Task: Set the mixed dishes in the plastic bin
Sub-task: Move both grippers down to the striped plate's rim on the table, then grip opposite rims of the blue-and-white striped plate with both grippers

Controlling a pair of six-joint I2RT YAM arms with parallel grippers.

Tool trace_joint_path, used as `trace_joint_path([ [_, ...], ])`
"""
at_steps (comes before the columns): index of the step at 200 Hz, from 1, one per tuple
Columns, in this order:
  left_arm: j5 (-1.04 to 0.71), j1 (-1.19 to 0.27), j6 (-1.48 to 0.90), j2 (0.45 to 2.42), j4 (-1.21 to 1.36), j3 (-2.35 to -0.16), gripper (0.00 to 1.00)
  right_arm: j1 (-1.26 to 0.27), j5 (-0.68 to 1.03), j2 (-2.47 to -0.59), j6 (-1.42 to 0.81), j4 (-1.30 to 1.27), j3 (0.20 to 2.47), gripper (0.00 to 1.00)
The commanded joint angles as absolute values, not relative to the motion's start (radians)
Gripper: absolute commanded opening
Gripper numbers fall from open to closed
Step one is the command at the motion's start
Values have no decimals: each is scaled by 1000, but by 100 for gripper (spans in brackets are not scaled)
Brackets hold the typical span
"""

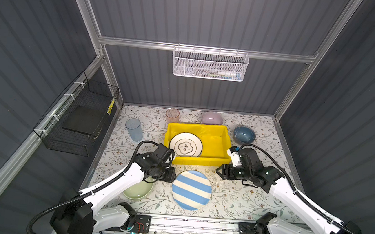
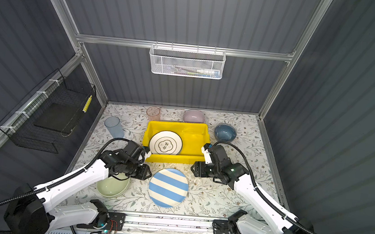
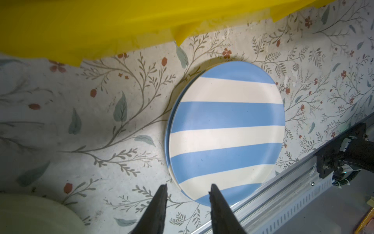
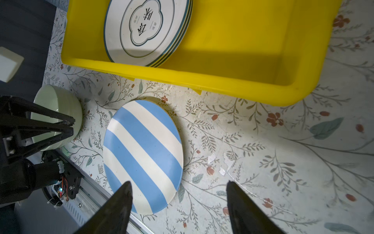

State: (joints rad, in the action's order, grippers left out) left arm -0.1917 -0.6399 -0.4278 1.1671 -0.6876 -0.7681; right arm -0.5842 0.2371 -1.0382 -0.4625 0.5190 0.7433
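Left gripper narrowly apart, empty, tips beside blue-white striped plate, right gripper wide apart, empty, wrists turned inward

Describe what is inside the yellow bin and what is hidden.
The yellow bin holds a plate stack at its left end, topped by the white emblem plate; the remaining floor is bare. The lower plates show only rim edges; their faces are covered.

A lab test booth: grey panelled walls, aluminium frame.

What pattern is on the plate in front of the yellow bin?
The round plate has wide blue and white stripes, clearest in the right wrist view.
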Motion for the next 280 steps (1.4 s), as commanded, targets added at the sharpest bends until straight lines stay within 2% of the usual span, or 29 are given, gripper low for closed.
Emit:
trace_joint_path([
  [1, -196, -650, -482, 1167, -650, -727, 36, -608, 255, -1005, -518, 474, 690, 73],
  [74, -225, -657, -491, 1239, -562, -680, 30, -647, 239, -1047, -609, 313, 530, 70],
  [194, -240, -664, -480, 1342, -503, -671, 28, -652, 271, -1174, -629, 197, 492, 70],
  [280, -253, -672, -482, 1380, -469, -675, 28, -664, 303, -1230, -640, 161, 491, 63],
])
